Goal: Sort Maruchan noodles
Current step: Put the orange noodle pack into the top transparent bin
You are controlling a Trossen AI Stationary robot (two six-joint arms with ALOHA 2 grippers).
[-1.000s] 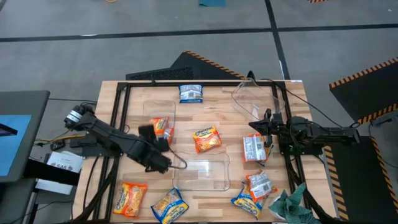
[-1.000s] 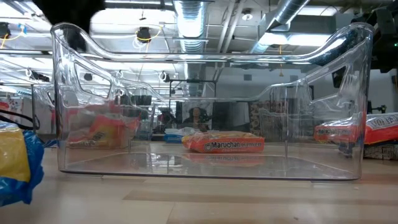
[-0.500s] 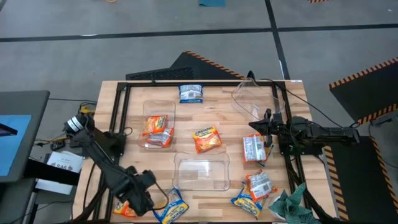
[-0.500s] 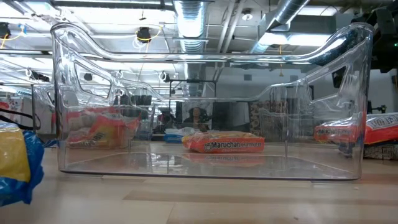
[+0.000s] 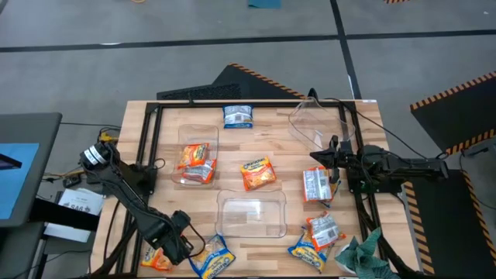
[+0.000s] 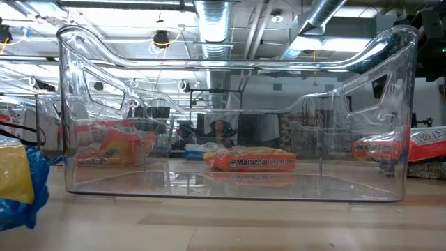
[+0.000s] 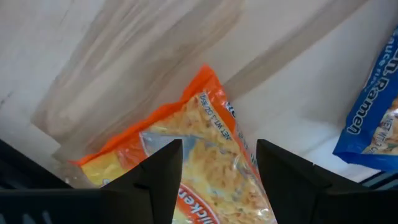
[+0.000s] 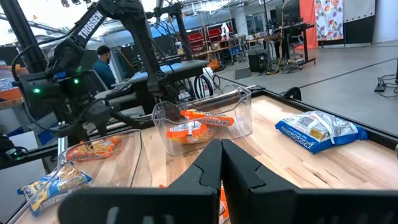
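Note:
Maruchan packets lie scattered on the wooden table. An orange packet (image 5: pixel 155 258) (image 7: pixel 186 124) lies flat at the near-left corner, beside a blue-and-yellow one (image 5: pixel 212 258) (image 7: pixel 373 118). My left gripper (image 5: pixel 178 245) (image 7: pixel 217 149) hovers over the orange packet, open, a finger on either side of it. Two orange packets (image 5: pixel 194 163) lie in the left clear tub. More packets lie at the centre (image 5: pixel 257 172), the far edge (image 5: pixel 238 116) and the near right (image 5: pixel 315 184) (image 5: pixel 323 230) (image 5: pixel 306 253). My right gripper (image 5: pixel 319 157) (image 8: pixel 221 146) waits shut at the right side.
A clear tub (image 5: pixel 250 213) (image 6: pixel 230 118) stands near the middle of the near edge, and another (image 5: pixel 318 120) at the far right. A teal cloth (image 5: pixel 364 252) lies at the near-right corner. A black frame (image 5: pixel 147 147) runs along the table's sides.
My left gripper has swung from beside the left tub toward the table's near-left corner and has come down over the orange packet there. The two packets in the left tub, partly hidden by the arm before, now show in full.

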